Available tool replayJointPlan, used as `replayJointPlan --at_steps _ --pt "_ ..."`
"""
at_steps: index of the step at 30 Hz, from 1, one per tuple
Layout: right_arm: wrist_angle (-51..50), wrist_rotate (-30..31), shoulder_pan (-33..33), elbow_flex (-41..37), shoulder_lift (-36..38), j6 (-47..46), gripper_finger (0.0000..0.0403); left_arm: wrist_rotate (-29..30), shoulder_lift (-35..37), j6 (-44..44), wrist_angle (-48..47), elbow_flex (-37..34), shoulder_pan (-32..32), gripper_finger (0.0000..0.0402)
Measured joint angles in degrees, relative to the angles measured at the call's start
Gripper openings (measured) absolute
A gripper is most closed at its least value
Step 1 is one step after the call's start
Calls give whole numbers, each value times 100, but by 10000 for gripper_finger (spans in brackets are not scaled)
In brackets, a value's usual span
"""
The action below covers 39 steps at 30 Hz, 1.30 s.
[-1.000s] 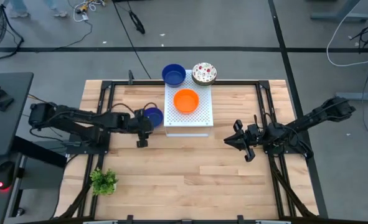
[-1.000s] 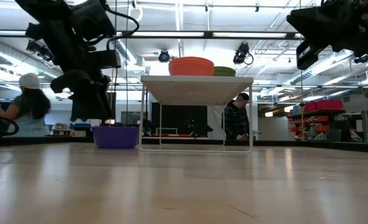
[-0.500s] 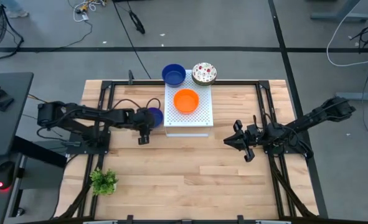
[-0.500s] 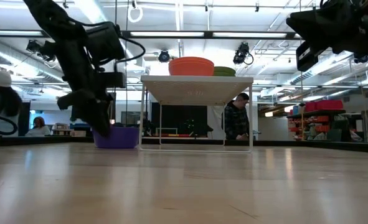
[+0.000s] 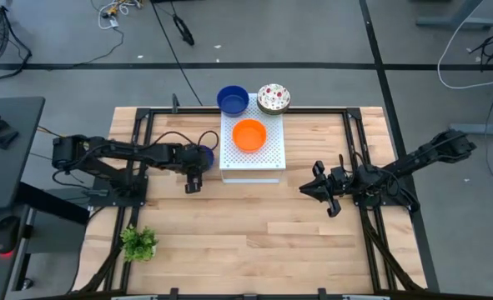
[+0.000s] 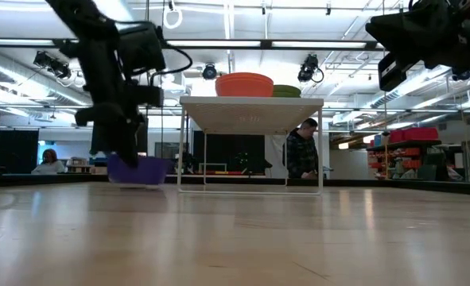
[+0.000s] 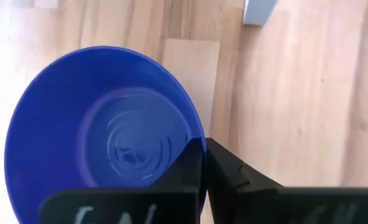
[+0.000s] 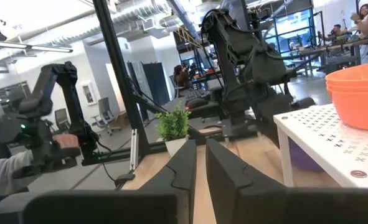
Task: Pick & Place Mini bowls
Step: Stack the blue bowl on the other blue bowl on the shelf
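Observation:
A blue mini bowl (image 5: 205, 153) sits on the wooden table just left of the white perforated board (image 5: 259, 157). My left gripper (image 7: 203, 163) is shut on its rim. An orange mini bowl (image 5: 249, 134) rests on the board. Another blue bowl (image 5: 232, 99) and a white red-speckled bowl (image 5: 273, 97) sit at the board's far edge. My right gripper (image 5: 304, 188) hovers shut and empty, right of the board. My left gripper pinches the blue bowl's rim (image 7: 202, 142) on the side toward the table's left and near edges. One finger (image 7: 188, 171) is inside the bowl and one (image 7: 233, 177) is outside. The fingers come from above, slanting down. In the low view the bowl (image 6: 139, 170) sits low at the table, slightly tipped.
A small green plant (image 5: 138, 243) stands at the near left. Black frame rails (image 5: 143, 133) run along the table's left, right and far sides. The board stands on thin legs (image 6: 182, 151). Bare wood (image 5: 246, 225) lies between the arms. People show in the room beyond.
My left gripper has come down toward the blue bowl beside the board and shut on its rim. The bowl now sits a little tipped and shifted in the low view.

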<state>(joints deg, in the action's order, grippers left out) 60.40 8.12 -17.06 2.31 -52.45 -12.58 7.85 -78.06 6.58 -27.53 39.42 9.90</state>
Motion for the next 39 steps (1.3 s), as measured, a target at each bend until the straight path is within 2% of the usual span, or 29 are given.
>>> replayJointPlan --at_steps 5,11,14,18,23,26,39 --pt "-4 2 0 0 0 2 40 495 161 -189 -1521 1059 -158 8" --pt "-63 2 4 0 0 5 40 1167 208 -149 -2866 3011 -167 7" --pt "-81 2 4 0 0 19 40 1543 212 94 -2916 3950 -127 6" --pt "-94 2 4 0 0 105 40 1589 208 678 -2051 4747 76 6" --pt "-98 2 4 0 0 105 40 855 2 1321 -714 5009 495 6" --pt "-96 2 4 0 1 107 40 488 -264 1478 -274 5010 810 6" --pt "-136 2 4 0 0 254 40 274 -1500 1660 -259 5003 1819 6"
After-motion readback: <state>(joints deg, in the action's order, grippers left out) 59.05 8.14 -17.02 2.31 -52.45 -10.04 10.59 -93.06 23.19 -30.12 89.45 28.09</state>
